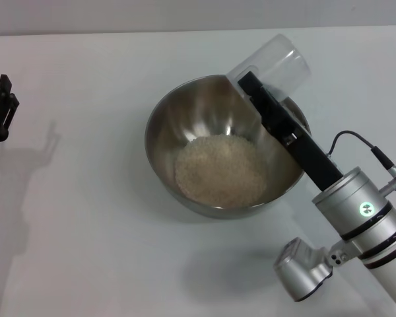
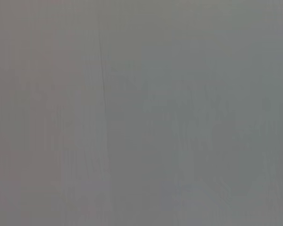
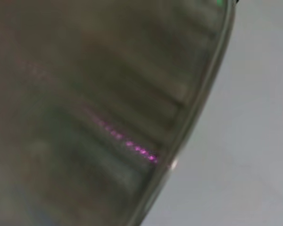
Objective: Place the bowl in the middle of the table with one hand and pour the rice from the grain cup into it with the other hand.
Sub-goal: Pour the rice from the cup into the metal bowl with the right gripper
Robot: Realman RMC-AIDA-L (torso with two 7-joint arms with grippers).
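The bowl [image 1: 226,146] sits on the table [image 1: 86,218], about mid-table. Inside it, the rice [image 1: 220,170] lies as a low heap on the bottom, a little toward the near wall of the bowl.

The right gripper [image 1: 254,84] reaches in from the near right of the bowl, its black fingers stretched across the bowl's right rim. It pinches the grain cup [image 1: 272,65] — the cup is tipped on its side above the bowl's far right rim, mouth turned toward the bowl's interior. The cup looks clear all through; no grains visible in it, no stream falling from it.

The left gripper [image 1: 1,109] hangs well to the left of the bowl, at the edge of the head view, apart from everything. Whether its fingers are spread or pressed together I cannot tell.

Right wrist view: the bowl's curved steel wall and rim [image 3: 198,108] up close against the table [image 3: 254,141] — nothing else readable.
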